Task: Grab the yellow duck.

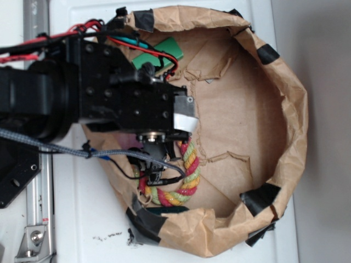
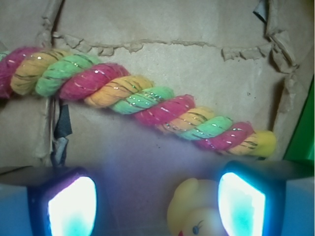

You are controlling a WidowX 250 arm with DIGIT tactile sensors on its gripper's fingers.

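Gripper (image 2: 157, 204) pads are spread wide at the frame's bottom, the glossy rounded yellow duck (image 2: 194, 211) seen between them below the braided rope (image 2: 133, 101).

Black arm (image 1: 98, 93) over braided rope (image 1: 184, 181) in paper-lined basin (image 1: 285, 164).

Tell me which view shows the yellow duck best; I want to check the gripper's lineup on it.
The wrist view. The yellow duck shows at the bottom edge, head, eye and beak visible, between the open gripper fingers, nearer the right one, below the braided rope. In the exterior view the arm hides the duck entirely; the rope, a green block and the paper bin show.
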